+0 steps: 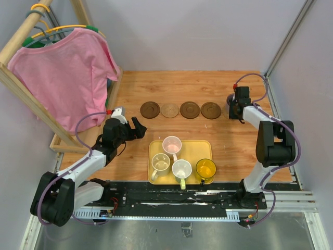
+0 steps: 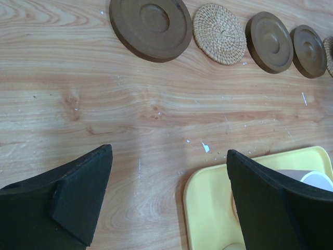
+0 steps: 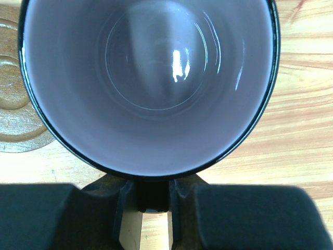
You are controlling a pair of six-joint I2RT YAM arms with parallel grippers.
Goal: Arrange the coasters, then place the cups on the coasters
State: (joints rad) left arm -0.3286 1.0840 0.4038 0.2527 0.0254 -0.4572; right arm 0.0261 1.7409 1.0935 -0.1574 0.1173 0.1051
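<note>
On the wooden tabletop the yellow tray sits at 6 o'clock, near the arm bases, with four cups in it. The right arm reaches toward 12 o'clock and bends inward to the right end of the row of coasters, which runs from 9 to 3 o'clock. Four of them lie bare. A fifth coaster, a woven one, shows only its edge at the 3 o'clock end.

The right claw is narrow and pinches the handle of the grey-purple cup, mouth up, handle at 6 o'clock in the wrist view. A brown coaster lies at 9 o'clock of this cup, so I judge the cup is over the fifth one. Whether it rests there I cannot tell.

The left arm is folded low. The left claw is wide and holds nothing, with the tray at its 4 o'clock. It is the nearer one to the pink cup.
</note>
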